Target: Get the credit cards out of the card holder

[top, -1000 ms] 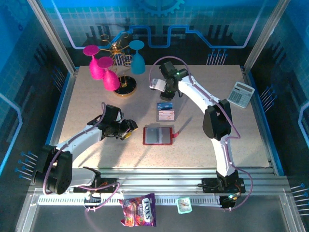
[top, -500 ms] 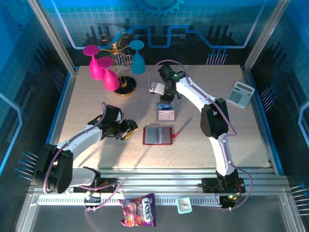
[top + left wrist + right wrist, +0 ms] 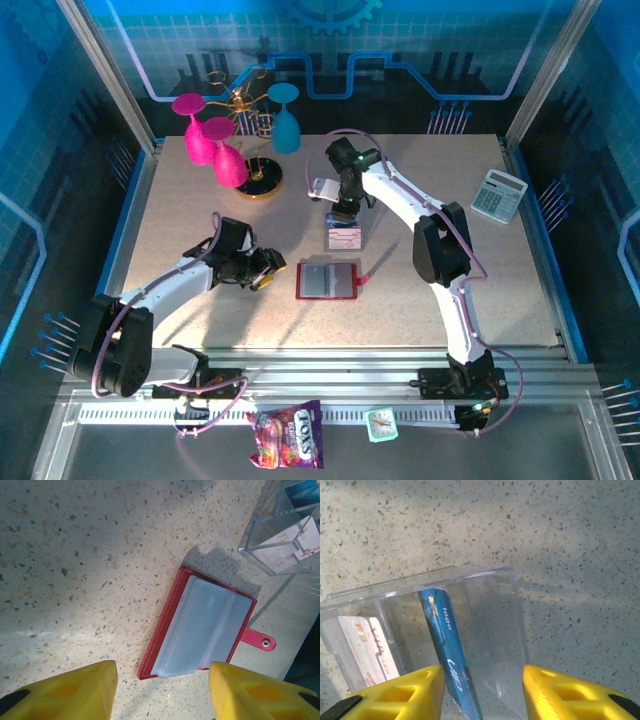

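Card holder (image 3: 327, 280) lies open and flat on desk (image 3: 180, 215), about mid-desk, grey pockets facing up with a red rim around them. Snap tab (image 3: 260, 641) sticks out from one side, flat on the desk.

Left claw (image 3: 265, 272) sits just beside the card holder on its left in the top view. It is low over the desk and released. In the left wrist view the yellow fingers (image 3: 75, 692) are well apart with nothing between them, and the near edge of the holder lies past the tips.

Clear box (image 3: 343, 236) stands just beyond the card holder, apart from it. Both cards are inside it. Blue card (image 3: 446, 640) stands on edge and tilted. Whitish card (image 3: 367, 652) with reddish print is in the next compartment, behind a clear divider.

Right claw (image 3: 340, 208) hangs over the far end of the box, pointing down and released. Its fingers (image 3: 570, 695) are spread wider than the blue card. The card's lower end runs close by one finger, and I can't tell if they touch.

Calculator (image 3: 498, 194) is at the far right of the desk, well apart.
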